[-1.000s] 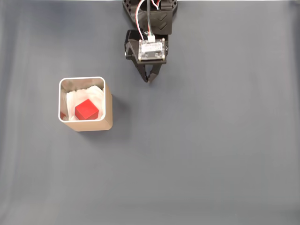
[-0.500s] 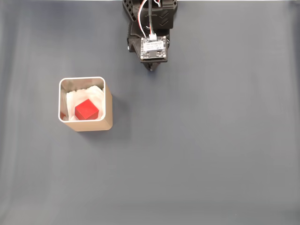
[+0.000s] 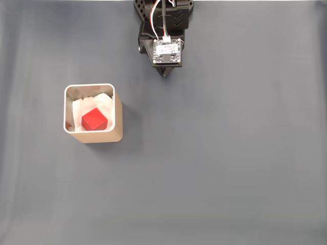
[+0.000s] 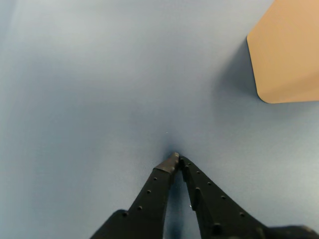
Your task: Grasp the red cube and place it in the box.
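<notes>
Small matte red cube [image 3: 94,120] sat inside the tan square box [image 3: 118,115] near the bench's left edge. Black two-finger gripper [image 4: 175,160] had pulled back toward the far edge, fingers together, empty. Task looked finished.

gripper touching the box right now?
Apart. The fixed view shows the gripper at the top of the grey mat, with bare mat between it and the box. The red cube sits inside the box.

matte red cube [image 3: 94,120], paper-lined box [image 3: 118,122]
</notes>
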Robot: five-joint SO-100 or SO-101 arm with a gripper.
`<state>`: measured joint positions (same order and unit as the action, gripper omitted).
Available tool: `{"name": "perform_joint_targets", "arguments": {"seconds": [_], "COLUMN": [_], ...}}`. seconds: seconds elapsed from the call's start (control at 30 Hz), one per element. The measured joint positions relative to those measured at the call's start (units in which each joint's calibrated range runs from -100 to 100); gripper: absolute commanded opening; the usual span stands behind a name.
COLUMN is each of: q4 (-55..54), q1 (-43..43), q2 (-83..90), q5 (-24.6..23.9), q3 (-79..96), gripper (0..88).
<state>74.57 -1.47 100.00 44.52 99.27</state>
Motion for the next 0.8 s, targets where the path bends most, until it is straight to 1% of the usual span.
{"name": "perform_joint_targets", "arguments": {"seconds": [0.13, 0.8], "q4": [0.4, 0.4], "q1": [0.0, 0.0], "q2": [0.0, 0.0], "q5": [1.4, 1.5], "q3": [0.0, 0.0], "gripper": [0.7, 0.7]}}
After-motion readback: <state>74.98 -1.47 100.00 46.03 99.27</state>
